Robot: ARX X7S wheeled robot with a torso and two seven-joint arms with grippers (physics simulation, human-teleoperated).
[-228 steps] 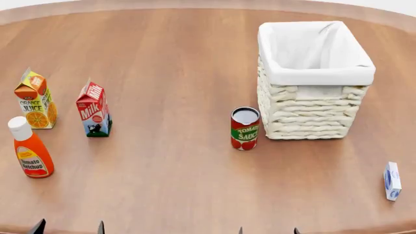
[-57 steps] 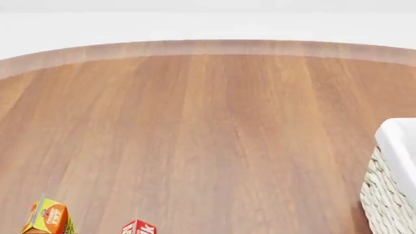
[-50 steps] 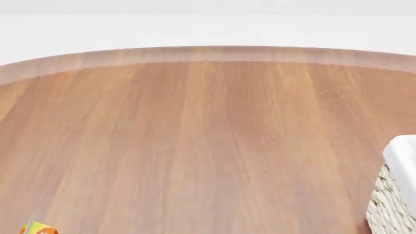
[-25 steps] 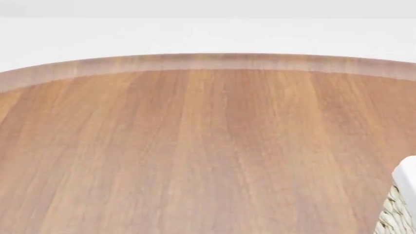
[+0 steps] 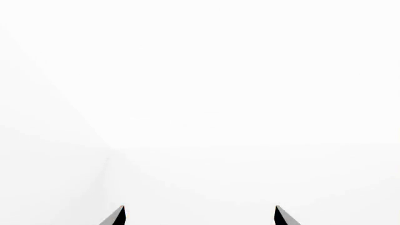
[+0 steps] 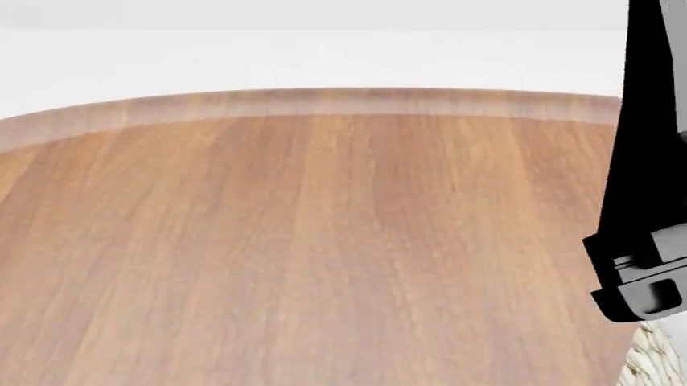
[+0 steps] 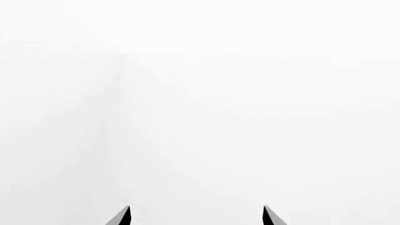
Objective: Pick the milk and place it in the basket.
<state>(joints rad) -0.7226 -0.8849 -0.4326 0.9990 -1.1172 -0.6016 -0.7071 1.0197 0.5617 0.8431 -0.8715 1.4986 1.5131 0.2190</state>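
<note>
**Milk out of every view; only a corner of the basket shows**

The milk carton appears in none of the three views, so its place cannot be told. Of the basket (image 6: 652,358), only a small patch of cream woven wicker shows at the lower right corner of the head view, sitting on the desk (image 6: 322,241). The desk is a brown wood-grain surface with a curved far edge, and behind it lies a plain white background.

A black arm segment (image 6: 644,201) hangs down along the right edge of the head view, ending in a blocky dark link just above the wicker; it covers the basket's rim there.

The left tool (image 5: 198,216) shows as two dark fingertips set wide apart against blank white, nothing between them. The right tool (image 7: 195,216) looks the same: two dark tips well apart, spread wide, holding nothing, with only white ahead.
</note>
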